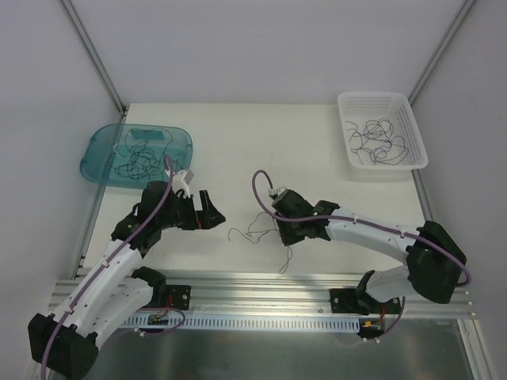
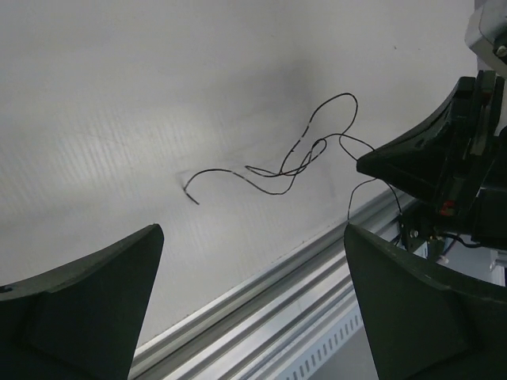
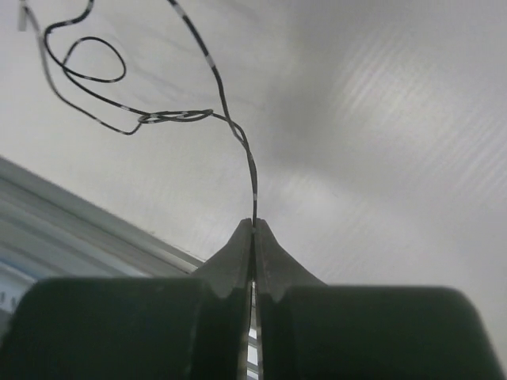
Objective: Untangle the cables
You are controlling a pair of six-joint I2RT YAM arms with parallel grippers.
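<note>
A small tangle of thin dark cables (image 1: pixel 255 233) lies on the white table between my two grippers. My right gripper (image 1: pixel 280 230) is shut on one strand of it. In the right wrist view the cable (image 3: pixel 236 131) rises from the closed fingertips (image 3: pixel 253 226) into loops. A loose tail hangs toward the table's near edge (image 1: pixel 286 263). My left gripper (image 1: pixel 212 210) is open and empty, just left of the tangle. In the left wrist view the tangle (image 2: pixel 277 170) lies beyond the spread jaws (image 2: pixel 252 237), with the right gripper (image 2: pixel 372 165) at its right end.
A teal tray (image 1: pixel 95 154) at the back left holds several more cables. A white basket (image 1: pixel 412 127) at the back right also holds several cables. An aluminium rail (image 1: pixel 261 286) runs along the near table edge.
</note>
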